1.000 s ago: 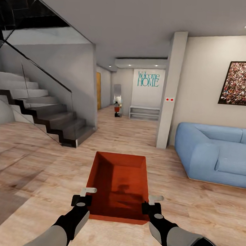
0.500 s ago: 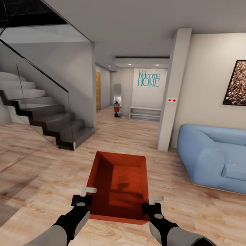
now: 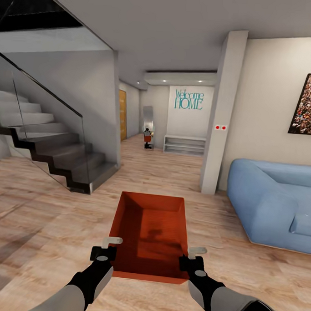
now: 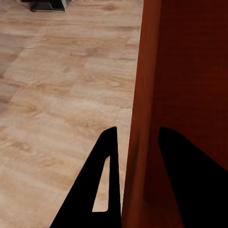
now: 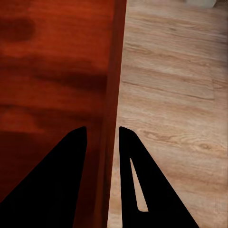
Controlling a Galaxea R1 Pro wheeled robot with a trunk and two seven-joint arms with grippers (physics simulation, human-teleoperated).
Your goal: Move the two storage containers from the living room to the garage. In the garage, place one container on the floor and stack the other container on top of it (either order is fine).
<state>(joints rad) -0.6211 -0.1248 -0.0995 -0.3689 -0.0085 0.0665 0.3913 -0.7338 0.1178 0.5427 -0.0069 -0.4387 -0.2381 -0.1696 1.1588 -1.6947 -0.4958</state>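
Currently we are carrying one storage container [image 3: 151, 233], both jaws clenching its stiff side walls; likely light, empty, smooth, so slippery.

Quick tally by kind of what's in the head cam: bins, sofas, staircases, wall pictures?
Storage container: 1, held at both side walls by left tool and right tool
Blue sofa: 1
Staircase: 1
Wall picture: 1
Total: 4

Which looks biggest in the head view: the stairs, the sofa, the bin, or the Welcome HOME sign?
1. Stairs
2. Sofa, close to the bin in size
3. Bin, looks big partly because it is nearest
4. Sign
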